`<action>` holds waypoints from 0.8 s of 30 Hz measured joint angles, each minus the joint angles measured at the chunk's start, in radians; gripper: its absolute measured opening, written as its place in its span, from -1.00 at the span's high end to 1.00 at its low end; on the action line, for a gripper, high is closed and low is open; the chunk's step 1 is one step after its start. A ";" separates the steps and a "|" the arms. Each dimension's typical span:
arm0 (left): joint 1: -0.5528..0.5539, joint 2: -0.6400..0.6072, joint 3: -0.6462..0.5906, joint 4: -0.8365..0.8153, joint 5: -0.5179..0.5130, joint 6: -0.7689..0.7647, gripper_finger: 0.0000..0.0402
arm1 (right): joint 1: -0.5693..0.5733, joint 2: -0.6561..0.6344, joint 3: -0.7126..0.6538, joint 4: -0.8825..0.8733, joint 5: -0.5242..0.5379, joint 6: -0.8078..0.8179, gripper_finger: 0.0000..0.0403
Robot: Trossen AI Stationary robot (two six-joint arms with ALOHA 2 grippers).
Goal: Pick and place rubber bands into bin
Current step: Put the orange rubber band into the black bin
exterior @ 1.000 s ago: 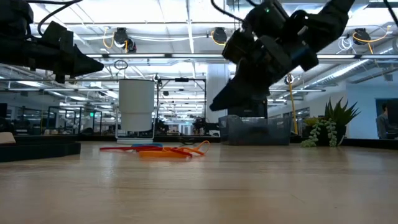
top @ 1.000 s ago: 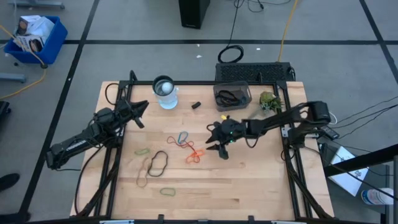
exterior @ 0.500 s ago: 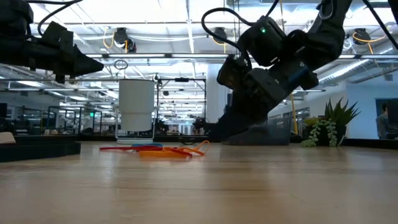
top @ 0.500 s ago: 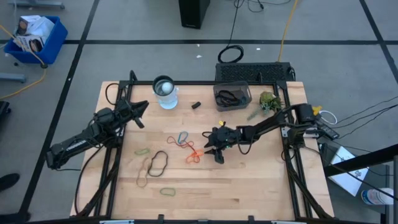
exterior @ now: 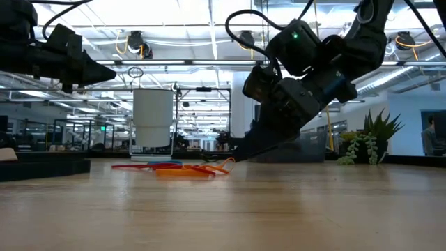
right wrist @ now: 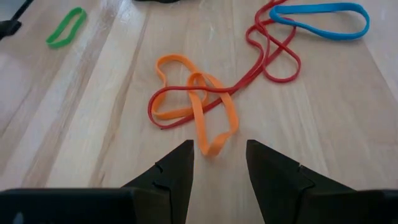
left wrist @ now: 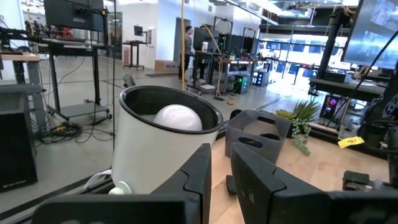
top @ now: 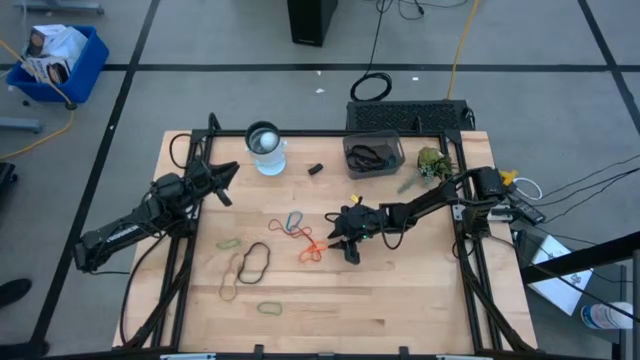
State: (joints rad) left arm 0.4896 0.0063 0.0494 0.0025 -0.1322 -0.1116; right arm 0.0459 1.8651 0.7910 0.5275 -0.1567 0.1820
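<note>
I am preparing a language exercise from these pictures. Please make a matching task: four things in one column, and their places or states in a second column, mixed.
Things:
1. orange band
2. bin
3. left gripper
4. green band

Places or states:
a. raised above the table, near the cup
b. right in front of the open right gripper
c. at the table's far edge, with dark bands inside
d. alone on the wood, apart from the tangle

Pairs: 1-b, 2-c, 3-a, 4-d

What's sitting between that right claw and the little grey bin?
Only bare wood, as the high view shows: the right claw hovers by the orange rubber band, and the stretch of table up to the bin holds nothing.
</note>
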 joint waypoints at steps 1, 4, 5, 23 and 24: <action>0.000 0.000 0.000 0.000 0.000 0.000 0.65 | 0.002 0.000 0.000 0.000 0.000 -0.002 0.30; 0.000 0.000 0.000 0.000 0.000 0.000 0.65 | 0.008 0.000 0.000 0.000 0.000 -0.004 0.30; 0.000 0.000 0.000 0.000 0.000 0.000 0.65 | 0.009 0.001 0.000 0.000 0.000 -0.003 0.30; 0.000 0.000 0.000 0.001 0.000 -0.001 0.65 | 0.008 0.052 0.000 0.063 -0.028 0.054 0.71; 0.000 0.000 0.000 0.001 0.000 -0.001 0.65 | 0.008 0.052 0.000 0.063 -0.029 0.053 0.77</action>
State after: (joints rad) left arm 0.4896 0.0063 0.0494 0.0032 -0.1326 -0.1127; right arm 0.0544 1.9175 0.7914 0.5903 -0.1853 0.2352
